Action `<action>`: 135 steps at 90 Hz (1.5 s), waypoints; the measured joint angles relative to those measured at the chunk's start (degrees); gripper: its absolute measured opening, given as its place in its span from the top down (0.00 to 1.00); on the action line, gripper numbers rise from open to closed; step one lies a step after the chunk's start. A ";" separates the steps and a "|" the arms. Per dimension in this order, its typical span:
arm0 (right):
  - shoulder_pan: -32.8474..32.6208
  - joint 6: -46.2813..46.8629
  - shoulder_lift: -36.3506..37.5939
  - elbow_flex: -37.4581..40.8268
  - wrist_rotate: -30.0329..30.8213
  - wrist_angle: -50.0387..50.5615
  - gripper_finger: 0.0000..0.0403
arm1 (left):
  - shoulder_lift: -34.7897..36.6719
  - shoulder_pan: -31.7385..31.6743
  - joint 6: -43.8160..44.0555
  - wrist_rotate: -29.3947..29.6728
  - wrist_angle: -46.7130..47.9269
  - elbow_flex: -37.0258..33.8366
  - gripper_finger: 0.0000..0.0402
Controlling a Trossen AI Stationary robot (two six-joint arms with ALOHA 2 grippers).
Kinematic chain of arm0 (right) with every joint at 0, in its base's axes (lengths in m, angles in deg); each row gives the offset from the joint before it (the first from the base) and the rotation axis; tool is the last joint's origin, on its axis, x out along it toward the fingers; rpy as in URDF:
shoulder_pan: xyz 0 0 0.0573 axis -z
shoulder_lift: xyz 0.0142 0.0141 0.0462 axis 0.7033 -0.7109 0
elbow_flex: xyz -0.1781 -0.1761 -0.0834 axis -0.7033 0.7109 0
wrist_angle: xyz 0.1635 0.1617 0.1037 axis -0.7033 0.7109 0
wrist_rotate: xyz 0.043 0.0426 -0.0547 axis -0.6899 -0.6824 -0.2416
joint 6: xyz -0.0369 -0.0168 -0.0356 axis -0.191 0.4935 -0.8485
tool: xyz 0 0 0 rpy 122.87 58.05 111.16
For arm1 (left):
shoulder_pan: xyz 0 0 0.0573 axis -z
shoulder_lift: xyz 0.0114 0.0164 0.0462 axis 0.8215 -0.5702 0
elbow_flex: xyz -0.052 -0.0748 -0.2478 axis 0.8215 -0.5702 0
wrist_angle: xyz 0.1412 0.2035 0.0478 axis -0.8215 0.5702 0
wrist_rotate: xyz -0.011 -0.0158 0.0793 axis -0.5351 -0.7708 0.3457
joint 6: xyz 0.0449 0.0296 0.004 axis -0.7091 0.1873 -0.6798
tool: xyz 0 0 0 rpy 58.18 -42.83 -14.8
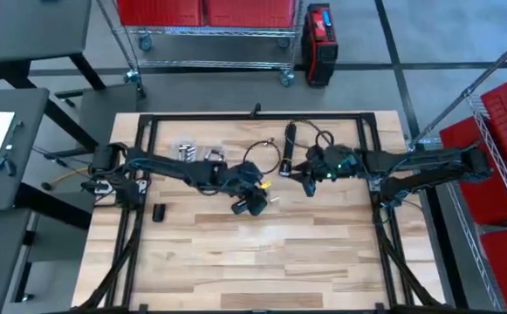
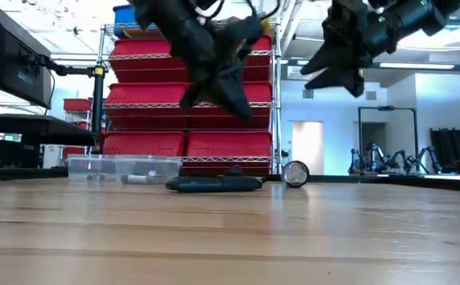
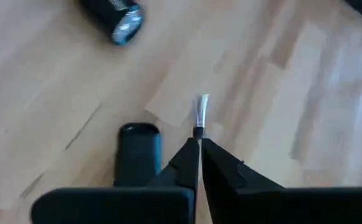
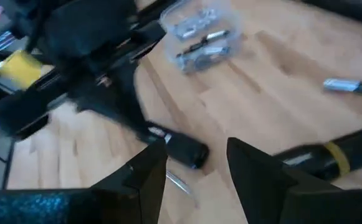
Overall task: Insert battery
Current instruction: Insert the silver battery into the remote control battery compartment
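My left gripper (image 1: 255, 205) hangs above the table's middle, shut on a thin tool with a slim silvery tip (image 3: 202, 111). Below it, a short black cylinder (image 4: 176, 147) lies on the wood, also seen in the low view (image 2: 214, 184). My right gripper (image 4: 196, 173) hovers open just to the right (image 1: 308, 183), clear of the table and holding nothing. The long black flashlight (image 1: 286, 148) lies on the table beyond both grippers. A loose battery (image 4: 346, 86) lies on its side on the wood. My left gripper pinches the tool between its two fingertips (image 3: 187, 155). The silvery end of it sticks out past the tips, along the line of the fingers. The tool is lifted clear of the table.
A clear box (image 1: 188, 150) holding several batteries stands at the far left of the table. A small black piece (image 1: 159, 212) lies at the left. A black cylinder with a silvery end (image 3: 119, 18) lies near the left gripper. Bare wood spreads over the table's near half (image 1: 253, 262).
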State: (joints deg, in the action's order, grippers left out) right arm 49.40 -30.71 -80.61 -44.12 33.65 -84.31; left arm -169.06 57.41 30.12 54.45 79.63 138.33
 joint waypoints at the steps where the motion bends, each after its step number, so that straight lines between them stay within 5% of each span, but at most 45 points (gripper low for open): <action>1: -0.17 0.26 -0.12 0.23 -0.01 -0.55 0.61 | -0.04 0.14 0.17 0.21 -0.32 -0.46 0.99; 31: -3.61 0.73 -1.82 1.20 -0.82 1.12 0.61 | -0.01 1.02 4.00 1.07 -1.78 -4.18 1.00; 38: -3.27 0.25 -1.02 0.72 -4.77 4.84 0.61 | -0.01 0.84 3.21 -0.60 -1.36 -3.29 1.00; 59: -4.94 -4.88 1.34 -5.36 -18.34 38.82 0.61 | -0.01 0.59 -3.08 -5.14 3.59 0.64 1.00; 75: -16.77 -3.78 0.83 -6.92 -25.07 55.65 0.61 | -0.01 0.59 -6.63 -5.21 6.27 2.78 1.00; 102: -47.43 17.09 -1.80 -3.38 -11.00 48.10 0.63 | -0.01 0.72 -7.43 -5.25 8.42 3.08 1.00; 135: -66.73 31.37 -20.85 -3.34 -7.51 27.47 0.67 | 0.01 0.76 -6.98 -5.32 10.30 3.08 1.00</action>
State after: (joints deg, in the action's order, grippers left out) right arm -17.33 0.65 -101.46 -47.47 26.14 -56.84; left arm -169.05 58.17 23.14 49.14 89.94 141.40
